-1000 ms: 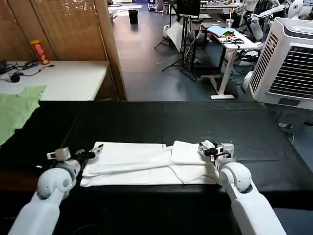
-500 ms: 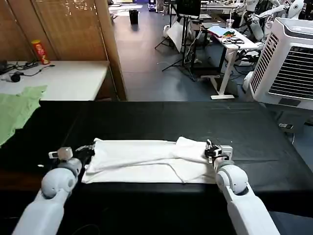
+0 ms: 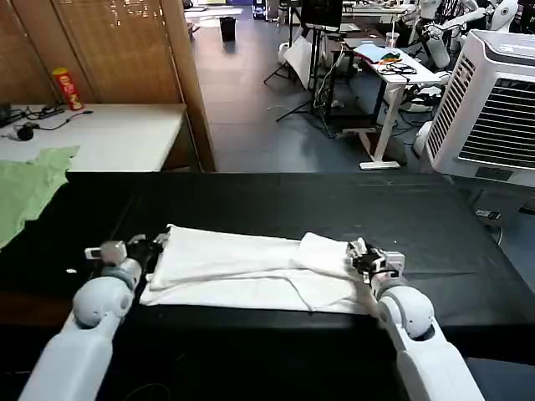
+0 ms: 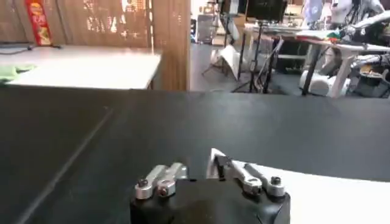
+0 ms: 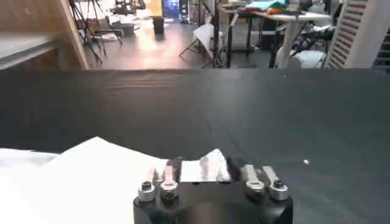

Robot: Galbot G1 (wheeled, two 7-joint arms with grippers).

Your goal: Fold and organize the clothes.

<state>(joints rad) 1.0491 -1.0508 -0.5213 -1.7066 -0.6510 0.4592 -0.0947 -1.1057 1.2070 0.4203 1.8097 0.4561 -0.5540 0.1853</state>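
Observation:
The white T-shirt (image 3: 242, 267) lies folded into a long strip across the near half of the black table (image 3: 292, 200), plain side up. My left gripper (image 3: 157, 244) is shut on the strip's left end, whose corner is raised a little off the table. In the left wrist view that corner (image 4: 214, 162) sits between the fingers of the left gripper (image 4: 204, 173). My right gripper (image 3: 359, 255) is shut on the right end, where a sleeve is bunched. The right wrist view shows the right gripper (image 5: 204, 170) pinching a flap of the shirt (image 5: 79, 176).
A pale green garment (image 3: 25, 188) drapes over the table's far left corner. Behind it stands a white table (image 3: 117, 134) with a red can (image 3: 67, 88). A white air cooler (image 3: 493, 109) stands at the right. The far half of the black table is bare.
The left gripper has moved away from me with the shirt's left corner, lifting that edge. The right gripper has slipped slightly toward me, still holding the right end.

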